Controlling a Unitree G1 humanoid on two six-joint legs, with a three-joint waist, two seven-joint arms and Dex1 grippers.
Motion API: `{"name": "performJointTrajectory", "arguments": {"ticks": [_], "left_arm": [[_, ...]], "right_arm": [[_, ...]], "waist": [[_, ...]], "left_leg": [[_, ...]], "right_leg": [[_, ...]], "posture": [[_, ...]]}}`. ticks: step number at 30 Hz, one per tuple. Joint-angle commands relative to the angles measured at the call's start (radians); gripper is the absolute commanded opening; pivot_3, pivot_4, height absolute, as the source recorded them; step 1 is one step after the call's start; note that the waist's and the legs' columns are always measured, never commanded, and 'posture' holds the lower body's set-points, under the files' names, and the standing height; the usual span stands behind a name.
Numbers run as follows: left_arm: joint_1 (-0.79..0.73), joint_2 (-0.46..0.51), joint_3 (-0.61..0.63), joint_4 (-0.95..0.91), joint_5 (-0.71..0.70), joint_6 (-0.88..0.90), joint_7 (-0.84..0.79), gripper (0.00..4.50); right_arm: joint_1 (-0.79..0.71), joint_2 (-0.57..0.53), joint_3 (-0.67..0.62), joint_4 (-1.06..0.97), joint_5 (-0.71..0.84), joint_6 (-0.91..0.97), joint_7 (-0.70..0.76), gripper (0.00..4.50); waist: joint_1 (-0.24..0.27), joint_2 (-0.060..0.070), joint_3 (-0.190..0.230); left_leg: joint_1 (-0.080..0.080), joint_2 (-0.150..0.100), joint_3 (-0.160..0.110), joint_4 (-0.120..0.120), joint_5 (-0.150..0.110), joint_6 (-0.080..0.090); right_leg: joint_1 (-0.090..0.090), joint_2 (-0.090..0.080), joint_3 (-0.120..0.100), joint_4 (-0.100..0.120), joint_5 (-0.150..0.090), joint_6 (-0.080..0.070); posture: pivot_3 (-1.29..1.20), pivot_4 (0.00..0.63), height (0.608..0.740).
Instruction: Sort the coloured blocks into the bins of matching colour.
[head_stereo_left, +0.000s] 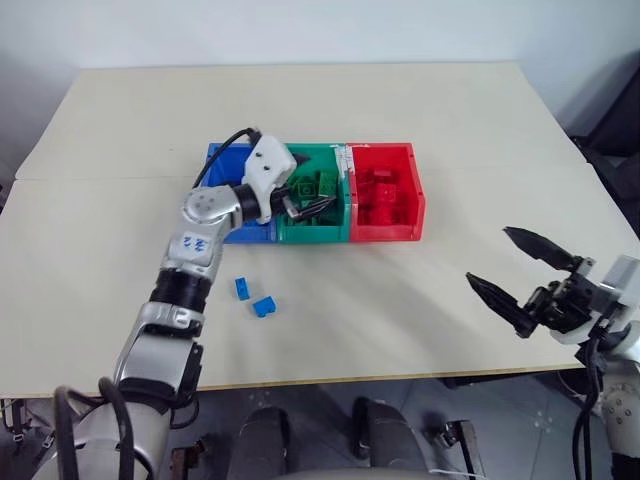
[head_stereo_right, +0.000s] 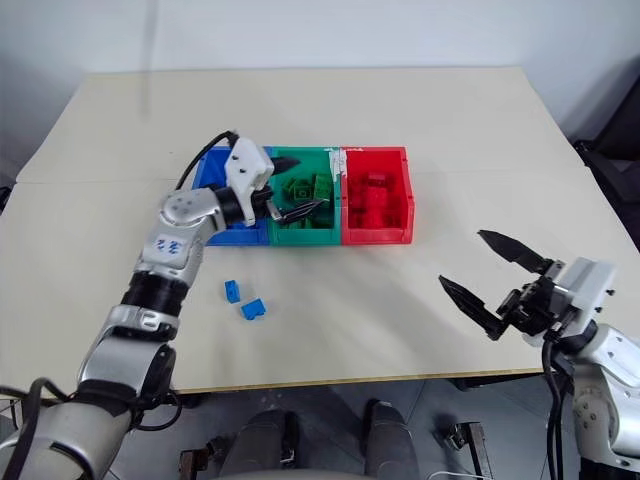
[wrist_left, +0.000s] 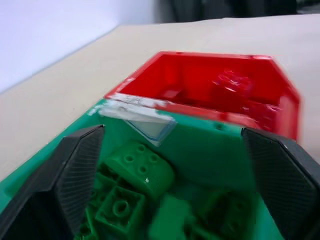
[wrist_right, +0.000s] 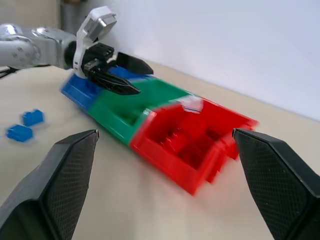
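Three joined bins stand mid-table: blue, green, red. Several green blocks lie in the green bin and red blocks in the red one. Two blue blocks rest on the table in front of the blue bin. My left gripper hovers over the green bin, open, with nothing between its fingers. My right gripper hangs open and empty above the table's near right part, well apart from the bins.
The beige table has bare surface behind and to both sides of the bins. Its front edge runs just below the right gripper. A dark object stands past the table's right edge.
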Motion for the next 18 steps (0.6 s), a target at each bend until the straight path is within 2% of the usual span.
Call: {"name": "performJointTrajectory", "arguments": {"ticks": [1,5,10,15,18], "left_arm": [[0.117,0.094,0.071,-0.196,-0.099,0.017,-0.109,4.47],[0.355,0.220,0.179,-0.377,-0.202,-0.016,-0.225,4.47],[0.671,0.330,0.397,-0.442,-0.274,-0.050,-0.270,4.47],[0.943,0.347,0.578,-0.408,-0.291,-0.106,-0.288,4.47],[1.026,0.342,0.598,-0.411,-0.285,-0.137,-0.303,4.47]], "right_arm": [[-0.057,-0.036,0.044,0.009,0.021,0.017,0.064,4.50],[-0.152,-0.052,0.139,0.064,0.009,0.040,0.153,4.50],[-0.248,-0.058,0.233,0.157,-0.016,0.038,0.277,4.50],[-0.297,-0.071,0.276,0.231,-0.034,0.019,0.382,4.50],[-0.321,-0.070,0.291,0.277,-0.048,0.003,0.427,4.50]], "waist": [[-0.007,0.000,0.000],[-0.013,0.000,0.000],[-0.012,0.000,0.000],[-0.008,0.000,0.000],[-0.008,0.000,0.000]], "left_leg": [[0.000,0.000,0.000,0.000,0.000,0.000],[0.001,0.000,0.000,0.001,-0.001,0.000],[0.000,0.001,0.000,0.001,-0.003,0.004],[0.001,0.000,0.000,0.001,-0.008,0.006],[0.001,0.000,0.001,0.002,-0.009,0.005]], "right_leg": [[0.000,0.000,0.000,0.001,0.000,0.000],[0.000,0.000,0.000,0.001,0.000,0.000],[0.000,-0.002,0.000,0.000,-0.001,-0.002],[-0.001,-0.004,-0.002,-0.001,-0.002,-0.003],[-0.001,-0.005,-0.004,-0.002,-0.002,-0.003]], "posture": [[0.00,0.150,0.740],[0.00,0.150,0.740],[0.00,0.150,0.740],[0.00,0.150,0.740],[0.00,0.150,0.740]]}}
